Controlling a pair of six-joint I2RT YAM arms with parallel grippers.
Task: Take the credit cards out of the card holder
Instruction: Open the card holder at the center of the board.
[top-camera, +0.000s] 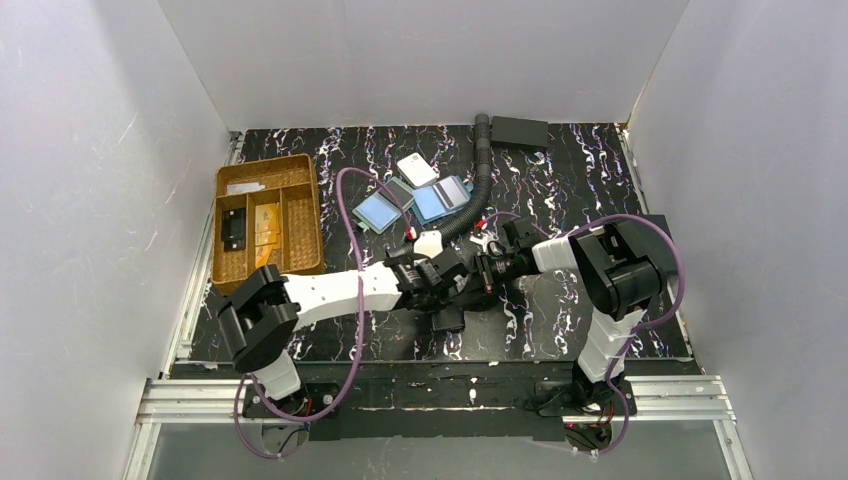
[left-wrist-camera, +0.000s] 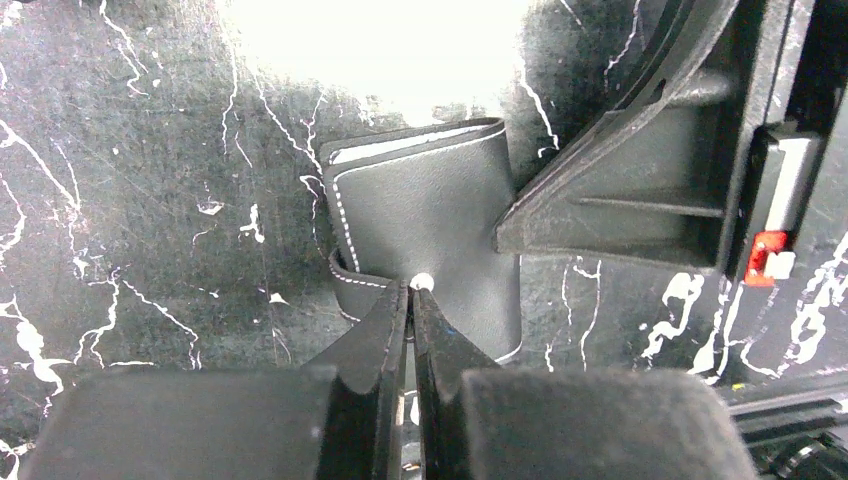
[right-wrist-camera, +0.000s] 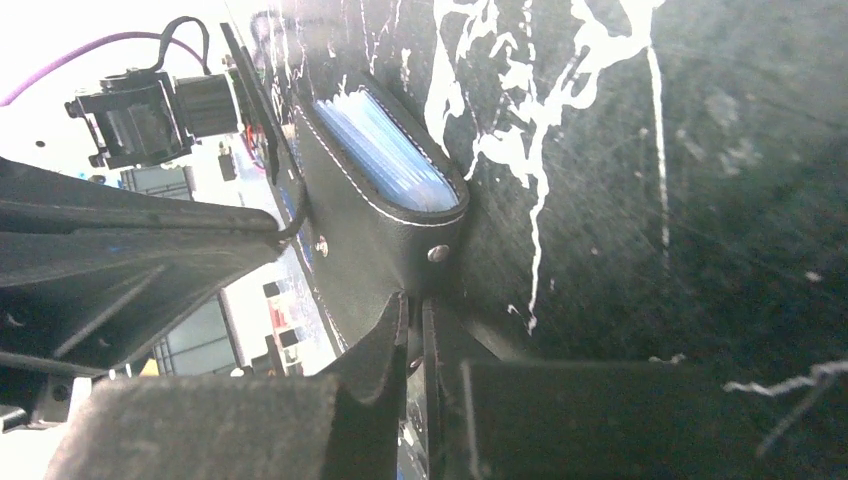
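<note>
The black card holder (left-wrist-camera: 430, 215), stitched in white, stands up off the marbled table between my two grippers. My left gripper (left-wrist-camera: 411, 288) is shut on its lower flap, just beside a silver snap. In the right wrist view the holder (right-wrist-camera: 370, 235) gapes at the top, and a stack of clear, pale blue plastic sleeves (right-wrist-camera: 385, 150) sits inside it. My right gripper (right-wrist-camera: 414, 305) is shut on the holder's bottom edge below another snap. Its finger (left-wrist-camera: 620, 195) shows at the holder's right side in the left wrist view. From above both grippers meet mid-table (top-camera: 462, 278), partly hiding the holder.
A wicker tray (top-camera: 300, 170) with compartments stands at the left. Behind the grippers lie two blue-and-dark flat rectangles (top-camera: 378, 211) (top-camera: 441, 199), a small white tag (top-camera: 417, 168), a black ribbed hose (top-camera: 484, 175) and a black box (top-camera: 520, 131).
</note>
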